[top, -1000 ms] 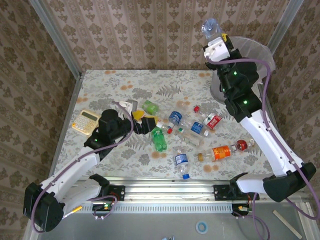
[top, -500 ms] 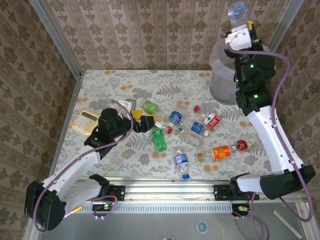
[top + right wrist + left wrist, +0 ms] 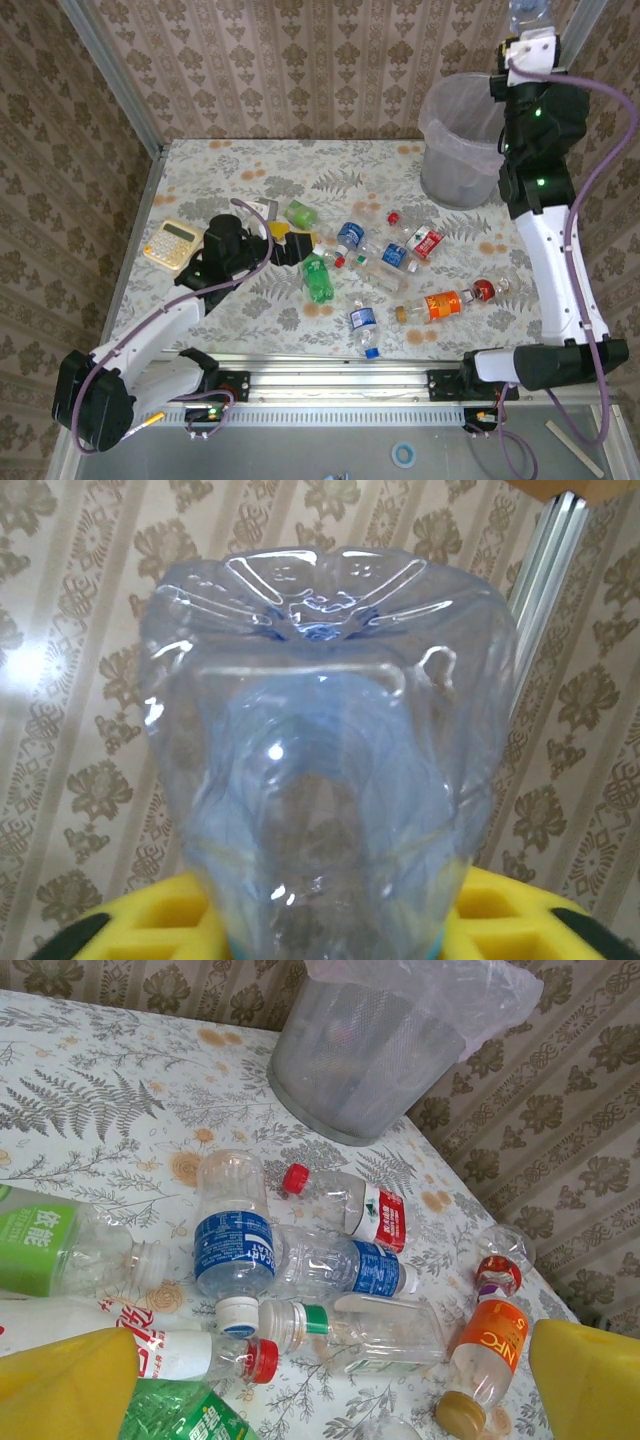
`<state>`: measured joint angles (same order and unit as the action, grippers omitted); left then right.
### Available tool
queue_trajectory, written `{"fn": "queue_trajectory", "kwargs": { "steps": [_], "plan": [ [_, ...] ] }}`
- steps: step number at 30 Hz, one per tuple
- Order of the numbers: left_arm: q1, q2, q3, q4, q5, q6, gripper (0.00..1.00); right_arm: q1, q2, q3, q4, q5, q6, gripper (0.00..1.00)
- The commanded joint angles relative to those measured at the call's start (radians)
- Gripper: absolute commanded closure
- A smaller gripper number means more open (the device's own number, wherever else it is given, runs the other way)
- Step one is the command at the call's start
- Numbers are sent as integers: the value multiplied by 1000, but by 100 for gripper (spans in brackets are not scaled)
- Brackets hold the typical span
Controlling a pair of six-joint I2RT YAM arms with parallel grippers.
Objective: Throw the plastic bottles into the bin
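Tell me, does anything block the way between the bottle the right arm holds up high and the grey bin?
Nothing visible does. The right gripper holds the clear bottle raised in the air near the bin, whose bag-lined mouth is open and uncovered. The other bottles lie on the table, away from that path.

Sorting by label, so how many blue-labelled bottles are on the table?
3. One blue-labelled bottle at the middle of the table, a second just right of it, a third toward the near edge. Others may be hidden.
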<state>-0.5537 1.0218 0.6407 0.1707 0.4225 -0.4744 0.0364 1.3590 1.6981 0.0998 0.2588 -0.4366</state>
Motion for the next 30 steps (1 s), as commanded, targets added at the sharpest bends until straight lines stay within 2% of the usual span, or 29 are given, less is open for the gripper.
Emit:
{"fn": "queue_trajectory", "kwargs": {
  "steps": [1, 4, 7, 9, 11, 17, 25, 30],
  "plan": [
    [11, 4, 23, 14, 21, 0, 0, -36, 103, 131, -208, -59, 122, 56],
    [12, 3, 26, -1, 19, 3, 0, -60, 214, 297, -394, -71, 151, 45],
    [15, 7, 25, -7, 15, 5, 0, -63, 292, 411, -507, -43, 155, 21],
    [17, 12, 29, -17, 16, 4, 0, -65, 311, 464, -541, -35, 168, 11],
    [17, 20, 30, -19, 18, 4, 0, -66, 317, 478, -550, -20, 162, 6],
    [18, 26, 34, -29, 25, -4, 0, -66, 252, 412, -522, -39, 160, 2],
    [18, 33, 47, -71, 26, -15, 0, -66, 218, 409, -543, -66, 194, 0],
    [18, 39, 66, -179, -38, -27, 0, -66, 158, 403, -603, -178, 242, 0]
  ]
}}
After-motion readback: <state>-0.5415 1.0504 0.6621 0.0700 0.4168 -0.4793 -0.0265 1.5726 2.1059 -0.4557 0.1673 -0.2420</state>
